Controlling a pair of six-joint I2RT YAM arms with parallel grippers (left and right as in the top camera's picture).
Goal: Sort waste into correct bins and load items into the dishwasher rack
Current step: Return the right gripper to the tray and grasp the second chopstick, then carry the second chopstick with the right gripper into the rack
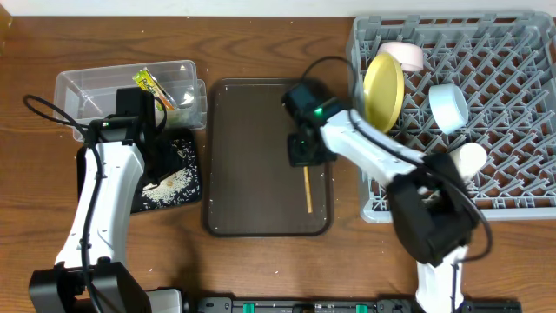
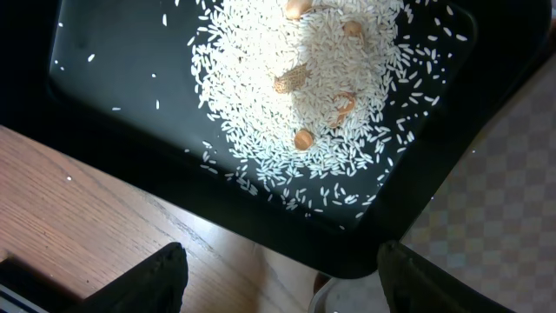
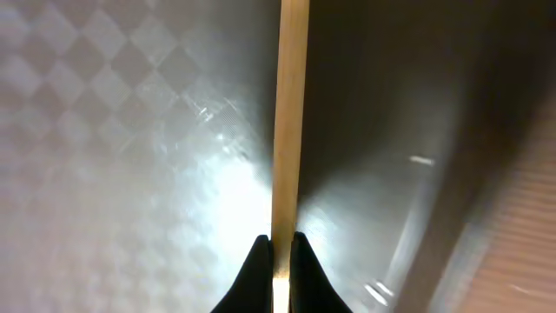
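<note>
**Right arm.** The right arm's fingers [image 3: 261,261] are shut tight on the wooden chopstick [image 3: 292,113]. They pinch it at 1 end, and the shaft runs straight out ahead of the tips. Only 1 stick can be made out; whether a 2nd is hidden behind it cannot be told. In the overhead view the stick lies lengthwise over the right side of the dark brown serving tray [image 1: 252,174]. Whether it is resting on the tray or is just clear of it cannot be told.

**Handling, as judged.** The chopstick looks light, stiff, thin and smooth.
- A hold at the very end leaves the long free length able to swing or twist in the pinch.
- A grip nearer the middle would carry it more steadily.
- It is slender enough to slip through the lattice of the dishwasher rack [image 1: 521,130] if set down carelessly.

**Left arm.** The left arm's fingers [image 2: 161,280] stand wide apart and hold nothing. They hang over a corner of the shallow black tray [image 2: 113,78], which holds a heap of white rice [image 2: 261,96] with a few brown bits in it.

**Surroundings.**
- The clear tub [image 1: 82,87] behind the black tray holds the green-and-orange wrapper [image 1: 152,87].
- The rack at the right of the bench [image 1: 261,35] already carries the yellow plate [image 1: 383,89] on edge, the white-pink bowl [image 1: 404,55], the light blue bowl [image 1: 449,106] and the white cup [image 1: 469,158].
</note>
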